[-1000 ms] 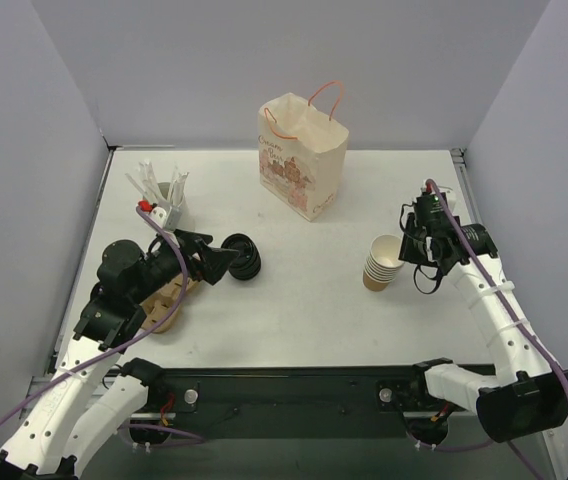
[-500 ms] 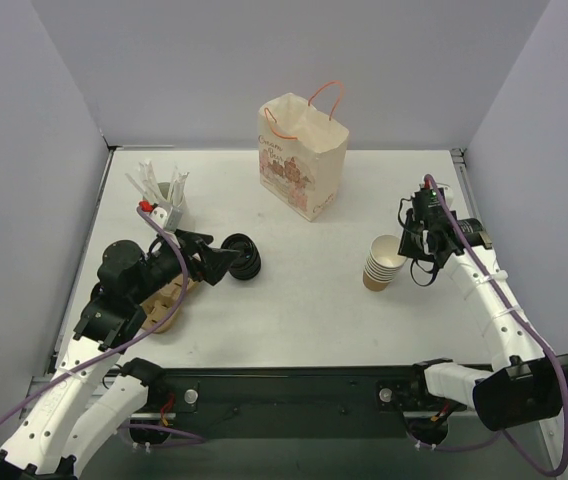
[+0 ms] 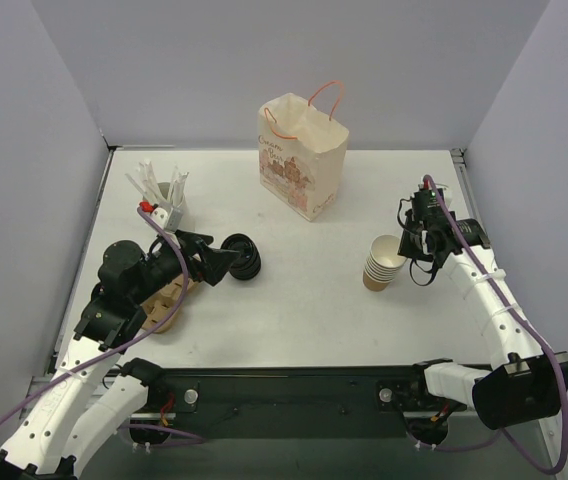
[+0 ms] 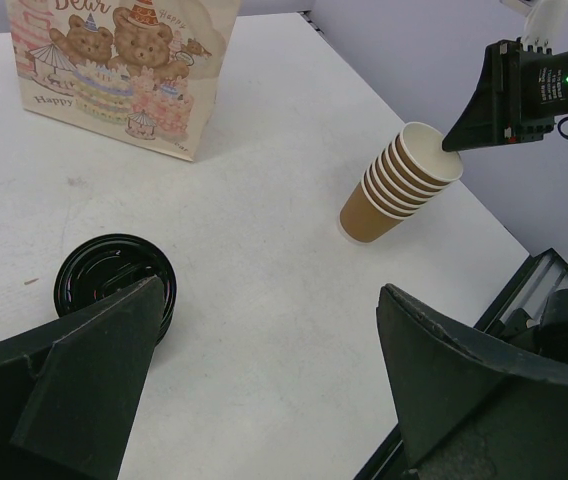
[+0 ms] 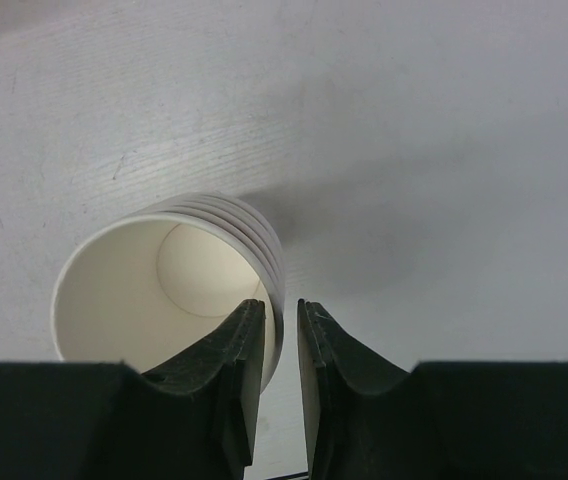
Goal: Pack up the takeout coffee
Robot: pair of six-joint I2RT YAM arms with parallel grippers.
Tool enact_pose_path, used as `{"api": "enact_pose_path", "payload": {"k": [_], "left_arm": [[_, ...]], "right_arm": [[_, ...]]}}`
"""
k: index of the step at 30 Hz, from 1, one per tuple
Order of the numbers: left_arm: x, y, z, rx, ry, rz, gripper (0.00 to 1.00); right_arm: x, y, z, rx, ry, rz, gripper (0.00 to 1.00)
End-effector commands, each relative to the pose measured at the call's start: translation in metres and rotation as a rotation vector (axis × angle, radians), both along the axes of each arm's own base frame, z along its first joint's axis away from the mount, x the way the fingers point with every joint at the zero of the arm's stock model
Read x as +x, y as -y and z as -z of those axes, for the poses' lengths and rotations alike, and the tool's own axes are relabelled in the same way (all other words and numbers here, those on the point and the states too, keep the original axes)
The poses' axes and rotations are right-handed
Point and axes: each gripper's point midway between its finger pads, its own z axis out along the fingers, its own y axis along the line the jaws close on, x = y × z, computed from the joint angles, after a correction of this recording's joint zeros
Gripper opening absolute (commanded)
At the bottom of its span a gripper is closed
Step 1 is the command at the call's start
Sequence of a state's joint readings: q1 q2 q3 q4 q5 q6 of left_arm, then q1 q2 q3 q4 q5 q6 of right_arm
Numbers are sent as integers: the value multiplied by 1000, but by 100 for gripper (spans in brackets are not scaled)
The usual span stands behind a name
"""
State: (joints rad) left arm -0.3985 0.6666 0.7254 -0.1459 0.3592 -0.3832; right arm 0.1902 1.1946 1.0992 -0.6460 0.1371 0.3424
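Right gripper (image 5: 282, 305) jaws straddle the cup stack (image 5: 154, 290) rim at 3 o'clock, grip uncertain; left gripper (image 4: 269, 290) jaws spread. Nested cups may lift together.

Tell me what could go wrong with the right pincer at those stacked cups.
The right pincer straddles the top rim of the nested cup stack; lifting might drag several cups along, or tip the stack. A hard pinch could also crease the thin paper rim.
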Motion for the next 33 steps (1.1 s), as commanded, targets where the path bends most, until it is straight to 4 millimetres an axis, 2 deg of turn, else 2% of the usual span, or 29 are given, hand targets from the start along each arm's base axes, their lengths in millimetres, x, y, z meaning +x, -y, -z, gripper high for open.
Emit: {"api": "enact_pose_path", "payload": {"k": [1, 6, 8, 14, 25, 33], "left_arm": [[0, 1, -12, -10, 53, 5, 97], [0, 0, -12, -10, 57, 2, 97], [1, 0, -12, -10, 56, -1, 97], [0, 1, -13, -11, 58, 4, 97], [0, 1, -12, -11, 58, 7, 97], [0, 3, -10, -12, 51, 16, 97]], "right_arm": [[-2, 2, 8, -2, -27, 7, 21], [-2, 1, 9, 3, -24, 9, 17], [-2, 2, 8, 1, -19, 10, 12], [0, 3, 0, -5, 5, 6, 5], [1, 9, -14, -23, 39, 28, 4], [4, 12, -36, -13, 107, 51, 3]]}}
